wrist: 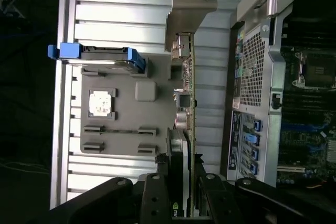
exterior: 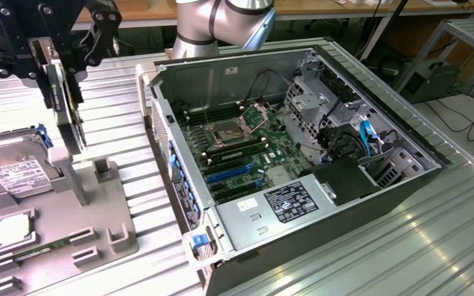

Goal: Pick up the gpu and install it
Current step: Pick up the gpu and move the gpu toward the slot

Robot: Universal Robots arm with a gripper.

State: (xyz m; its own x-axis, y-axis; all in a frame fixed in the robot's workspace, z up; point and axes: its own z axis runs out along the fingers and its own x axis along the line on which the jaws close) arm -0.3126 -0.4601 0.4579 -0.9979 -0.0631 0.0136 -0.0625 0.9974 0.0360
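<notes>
- The open computer case lies well off to the side of the gripper, toward the exterior view's right. Its motherboard is exposed, and I see no card seated in the blue expansion slots. By my reading the install half of the job is not yet done.
- The grey fixture tray sits directly beneath the gripper, on the ribbed metal table.
- The gripper hangs above the tray's upright post. Its fingers are pinched onto the card's two flat faces.
- The gpu is in that pinch. It is held on edge, its length running level out from the fingers, with its silvery bracket at the end farthest from them.
- The card's lower edge is well above the top of the post. It is clear of the post, so I judge the pick as made.
- The hard drive rests on the tray below and beside the gripper, untouched.
- The processor chip lies in its pocket on the tray, farther down from the gripper.
- The memory stick lies just past the chip, the tray part farthest from the gripper.
</notes>
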